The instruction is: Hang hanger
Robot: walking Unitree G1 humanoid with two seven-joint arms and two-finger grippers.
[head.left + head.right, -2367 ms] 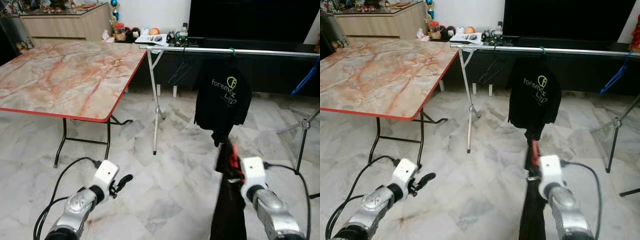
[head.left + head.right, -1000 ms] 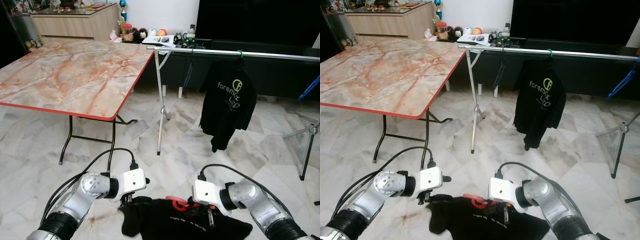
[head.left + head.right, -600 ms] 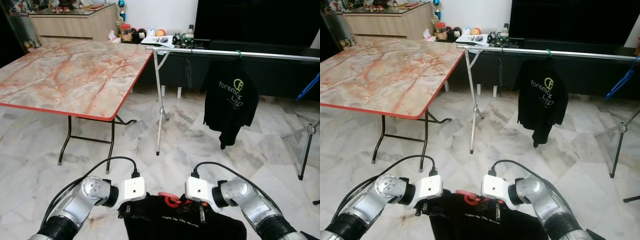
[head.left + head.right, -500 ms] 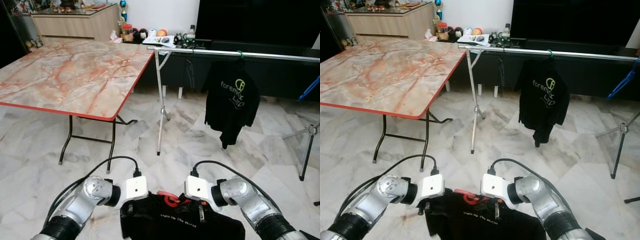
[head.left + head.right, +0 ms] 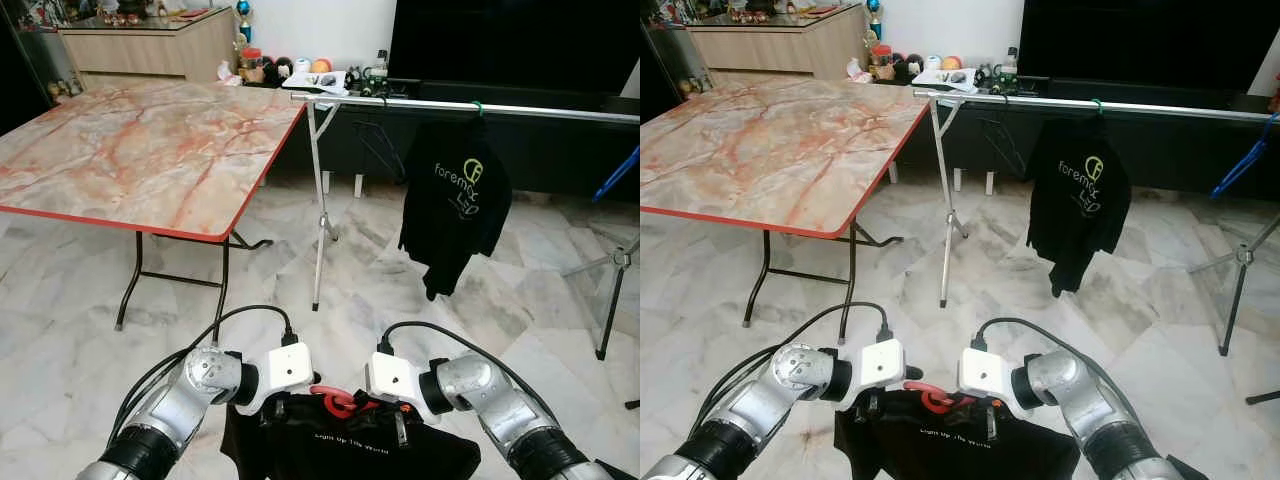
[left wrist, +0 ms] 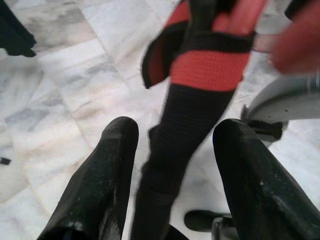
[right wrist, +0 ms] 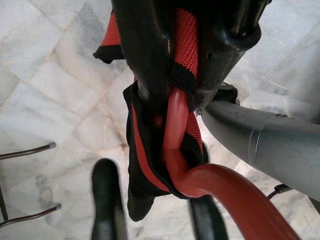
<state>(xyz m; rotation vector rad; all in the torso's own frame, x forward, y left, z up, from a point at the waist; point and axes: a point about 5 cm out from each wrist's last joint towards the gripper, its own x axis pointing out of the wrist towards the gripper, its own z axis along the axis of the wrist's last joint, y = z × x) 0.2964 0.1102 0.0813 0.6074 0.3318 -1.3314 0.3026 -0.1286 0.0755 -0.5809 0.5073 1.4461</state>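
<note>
Head views downward; wrists close-up

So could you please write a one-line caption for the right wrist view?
Right tool clamps the red hanger and the black shirt's red-trimmed collar above the marble floor.

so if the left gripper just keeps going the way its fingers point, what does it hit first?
The black-and-red shirt. In the left wrist view, the left gripper is open, with the fabric already hanging between its fingers. Behind that is the marble floor. Depth to the cloth is unclear.
</note>
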